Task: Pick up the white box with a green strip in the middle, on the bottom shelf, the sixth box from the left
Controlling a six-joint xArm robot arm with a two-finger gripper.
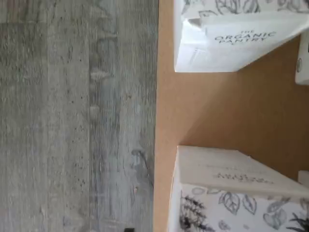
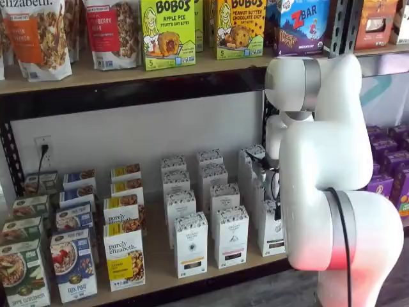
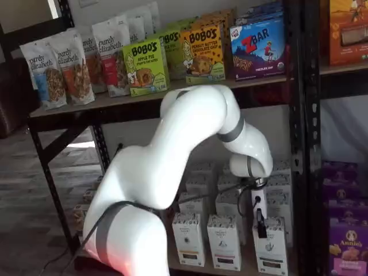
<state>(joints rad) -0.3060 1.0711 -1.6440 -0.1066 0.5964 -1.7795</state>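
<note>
Jaws stand released and spread, holding nothing. In a shelf view the gripper (image 3: 261, 227) shows only side-on, one black finger hanging down from the white body, so no gap can be read there.

In that view the white box (image 3: 270, 248) stands directly at six o'clock from the fingers, the fingertip already reaching down past its patterned top. It is upright, long axis vertical, at the front of the right-hand column of white cartons on the bottom shelf (image 3: 247, 269). The arm (image 3: 172, 155) arches from seven o'clock up to twelve, then bends down at the wrist, so the gripper points straight down.

In a shelf view from the front, the arm's big white links (image 2: 332, 160) fill the three-o'clock side and hide the gripper. The box peeks out beside them at about four o'clock, at the shelf's front edge; its low strip is too small to judge for colour.

The wrist view shows grey floor (image 1: 72, 116), the tan shelf board, and two white Organic Pantry cartons (image 1: 231, 43) with bare board between them. Which one is the target I cannot tell.

I judge the coming move to be a short straight descent.
</note>
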